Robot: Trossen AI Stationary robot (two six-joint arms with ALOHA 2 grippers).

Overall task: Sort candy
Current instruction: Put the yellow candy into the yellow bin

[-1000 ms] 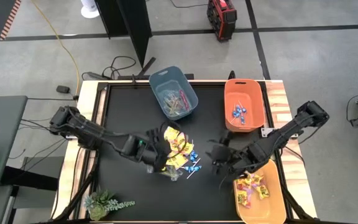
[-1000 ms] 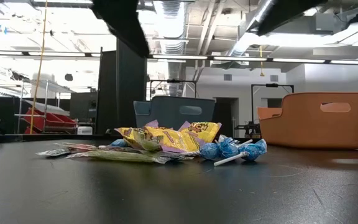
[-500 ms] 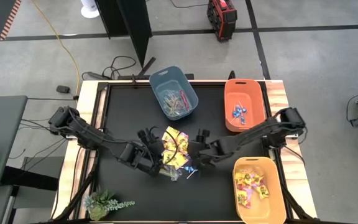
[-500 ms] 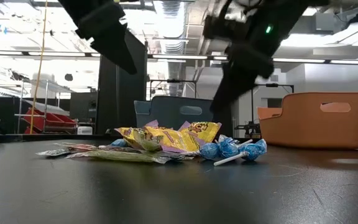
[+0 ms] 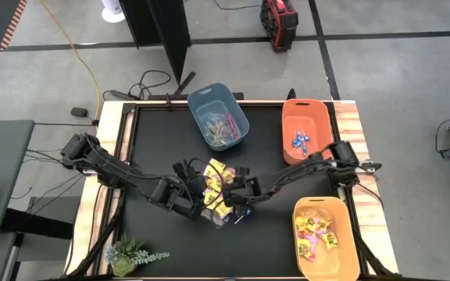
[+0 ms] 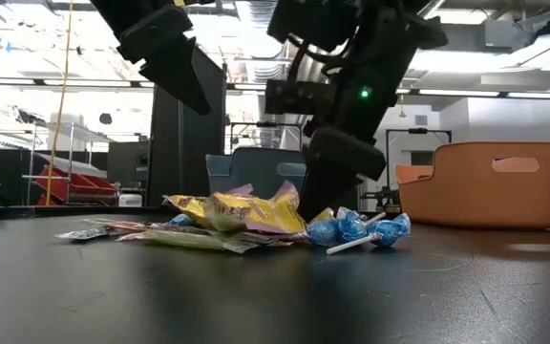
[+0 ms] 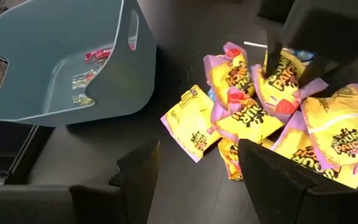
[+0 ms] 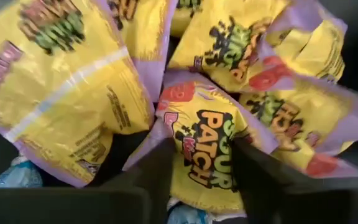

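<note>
**Asker:** Right gripper (image 8: 194, 163) first: where is it, and how do its fingers stand?

**Describer:** It is down in the candy pile near the middle of the black table (image 5: 155, 140). In its wrist view the two dark fingers straddle one yellow Sour Patch packet (image 8: 207, 152) with a purple edge, one finger at each side of it. I cannot tell whether they have pinched it. In the low view this gripper reaches down to the pile's right part, just beside the blue-wrapped lollipops (image 6: 356, 229).

**Asker:** And the other arm?

**Describer:** Left gripper (image 7: 197, 174) hovers just beside the same pile, on its left in the overhead view. Its fingers are spread apart and hold nothing.

**Asker:** What lies in the pile?

**Describer:** Overlapping yellow packets (image 7: 241, 106), a few lollipops on white sticks at the right edge, and flat clear-wrapped sticks (image 6: 113, 232) at the left edge.

**Asker:** And farther back?

**Describer:** At the table's near right corner a yellow-orange bin (image 5: 351, 257) holds more yellow packets. Beyond it an orange bin (image 5: 291, 125) holds blue lollipops. At the far edge, tilted, a blue-grey bin (image 5: 201, 105) holds slim wrapped sticks. A small plant (image 5: 131, 255) sits at the near left corner.
</note>
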